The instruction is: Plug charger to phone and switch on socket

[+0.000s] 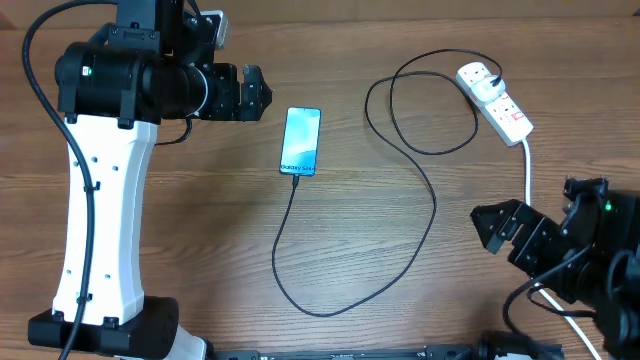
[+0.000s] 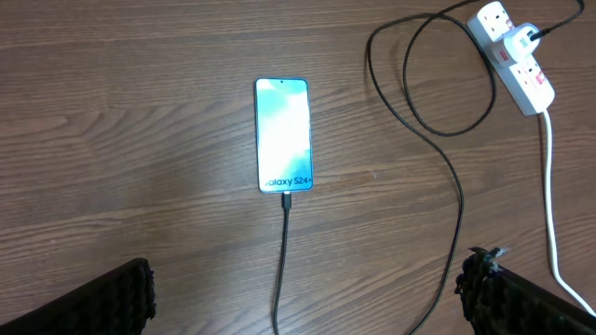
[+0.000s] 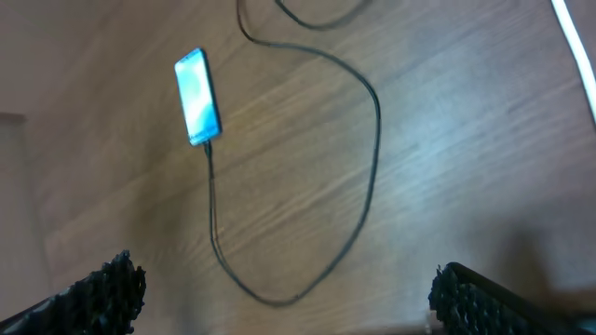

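Charger (image 1: 432, 205) tip sits in phone (image 1: 301, 140), plug in socket (image 1: 495, 100); left pincer (image 1: 262, 92) and right pincer (image 1: 486, 230) spread, empty. Next, likely: press the socket's red switch; needs a precise fingertip push.

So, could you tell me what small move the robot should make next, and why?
Probably bring the open right gripper toward the socket to press its switch. The charger has its tip in the end of the phone and its plug in the socket, so only the switch seems left. Whether it is on, I cannot tell.
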Motion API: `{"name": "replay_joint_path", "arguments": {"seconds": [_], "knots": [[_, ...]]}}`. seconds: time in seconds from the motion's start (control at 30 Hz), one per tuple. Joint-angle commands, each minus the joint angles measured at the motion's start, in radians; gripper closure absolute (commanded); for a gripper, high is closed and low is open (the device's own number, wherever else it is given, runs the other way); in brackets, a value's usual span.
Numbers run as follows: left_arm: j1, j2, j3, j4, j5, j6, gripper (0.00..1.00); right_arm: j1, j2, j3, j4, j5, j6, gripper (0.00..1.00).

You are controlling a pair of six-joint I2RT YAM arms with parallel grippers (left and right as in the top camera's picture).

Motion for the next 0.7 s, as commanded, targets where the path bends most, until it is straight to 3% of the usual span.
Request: {"name": "replay_joint_path", "arguments": {"seconds": [0.0, 0.4, 0.67], "knots": [[-0.006, 0.003, 0.007, 0.002, -0.013, 0.005, 0.0, 0.006, -0.084, -0.095, 0.087, -0.008, -0.008, 0.0], [-0.006, 0.003, 0.007, 0.002, -0.013, 0.004, 0.0, 0.146, -0.492, -0.56, 0.655, -0.007, -0.11, 0.0], [-0.006, 0.003, 0.007, 0.002, -0.013, 0.004, 0.0, 0.148, -0.633, -0.82, 0.917, 0.005, -0.109, 0.0]]}}
